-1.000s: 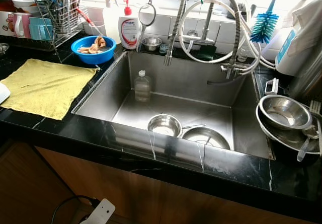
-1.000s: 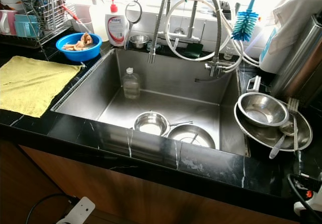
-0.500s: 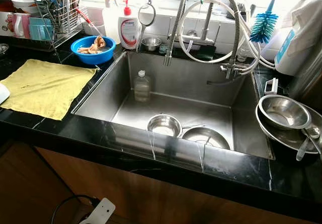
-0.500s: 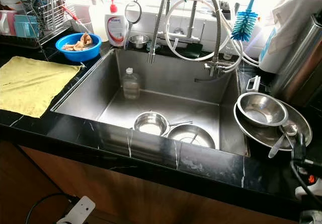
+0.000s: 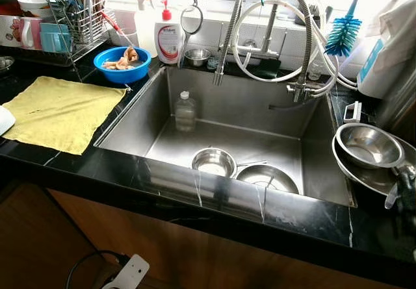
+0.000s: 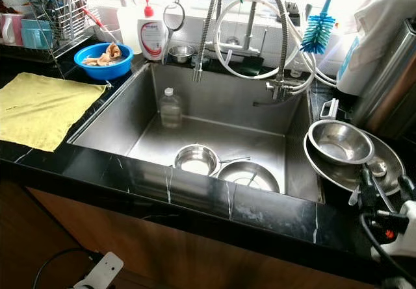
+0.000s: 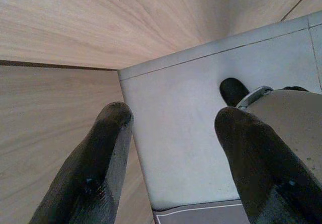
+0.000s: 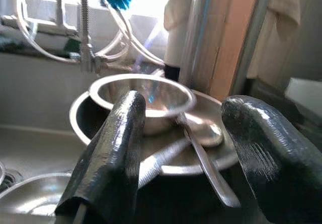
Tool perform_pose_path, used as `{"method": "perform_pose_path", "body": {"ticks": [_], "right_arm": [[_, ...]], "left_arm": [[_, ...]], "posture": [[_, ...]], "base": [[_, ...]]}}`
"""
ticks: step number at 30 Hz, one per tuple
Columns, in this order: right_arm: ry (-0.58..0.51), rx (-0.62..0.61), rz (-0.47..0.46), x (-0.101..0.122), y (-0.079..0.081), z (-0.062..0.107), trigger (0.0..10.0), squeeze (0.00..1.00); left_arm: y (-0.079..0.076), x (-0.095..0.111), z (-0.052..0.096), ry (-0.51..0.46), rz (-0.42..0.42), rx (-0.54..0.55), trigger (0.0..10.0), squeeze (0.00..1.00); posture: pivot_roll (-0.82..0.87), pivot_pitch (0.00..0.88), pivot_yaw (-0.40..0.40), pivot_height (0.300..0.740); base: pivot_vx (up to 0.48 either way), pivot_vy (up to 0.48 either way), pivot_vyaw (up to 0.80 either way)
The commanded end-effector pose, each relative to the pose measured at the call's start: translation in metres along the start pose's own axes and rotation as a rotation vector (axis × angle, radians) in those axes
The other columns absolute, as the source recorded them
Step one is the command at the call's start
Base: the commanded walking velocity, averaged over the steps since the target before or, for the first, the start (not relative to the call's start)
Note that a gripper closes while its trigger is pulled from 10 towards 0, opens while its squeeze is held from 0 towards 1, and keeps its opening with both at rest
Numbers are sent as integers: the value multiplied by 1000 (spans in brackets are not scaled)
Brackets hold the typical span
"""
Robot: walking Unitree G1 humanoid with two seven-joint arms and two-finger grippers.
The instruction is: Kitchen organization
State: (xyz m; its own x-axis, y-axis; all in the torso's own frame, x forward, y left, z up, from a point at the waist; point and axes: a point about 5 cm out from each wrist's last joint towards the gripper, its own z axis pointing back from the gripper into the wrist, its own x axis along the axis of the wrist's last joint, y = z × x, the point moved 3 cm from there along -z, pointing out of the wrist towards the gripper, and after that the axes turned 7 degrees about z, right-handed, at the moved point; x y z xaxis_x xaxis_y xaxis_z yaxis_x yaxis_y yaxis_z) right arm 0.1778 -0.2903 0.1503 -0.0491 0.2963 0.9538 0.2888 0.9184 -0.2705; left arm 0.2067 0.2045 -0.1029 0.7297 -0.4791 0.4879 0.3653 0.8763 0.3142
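The right gripper, wide open and empty, should go slowly to the spoon at the counter's right edge.

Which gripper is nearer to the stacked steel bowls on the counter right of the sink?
Right. The right gripper, fingers open, sits just in front of the steel bowls; the left gripper points at the floor beside a wooden cabinet.

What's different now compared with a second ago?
The right claw has come up at the counter's right edge, open, toward the spoons on the stacked steel bowls. It holds nothing yet. The sink, its pots, the yellow cloth and blue bowl lie unchanged.
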Motion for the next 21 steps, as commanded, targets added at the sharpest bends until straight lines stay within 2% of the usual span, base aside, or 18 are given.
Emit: {"method": "perform_pose_path", "body": {"ticks": [1,7,21], "right_arm": [[16,-18,-1,-6,-4,4,10000,0],[50,-112,-10,-17,-13,12,10000,0],[55,-123,-46,-24,-11,12,10000,0]], "left_arm": [[2,0,0,1,0,9,10000,0],[2,1,0,-4,-3,15,10000,0],[3,1,0,-10,-15,24,10000,0]], "posture": [[-64,0,-28,740],[-64,0,-26,740],[-64,0,-25,740]], "base": [[0,0,0],[0,0,0],[0,0,0]]}}
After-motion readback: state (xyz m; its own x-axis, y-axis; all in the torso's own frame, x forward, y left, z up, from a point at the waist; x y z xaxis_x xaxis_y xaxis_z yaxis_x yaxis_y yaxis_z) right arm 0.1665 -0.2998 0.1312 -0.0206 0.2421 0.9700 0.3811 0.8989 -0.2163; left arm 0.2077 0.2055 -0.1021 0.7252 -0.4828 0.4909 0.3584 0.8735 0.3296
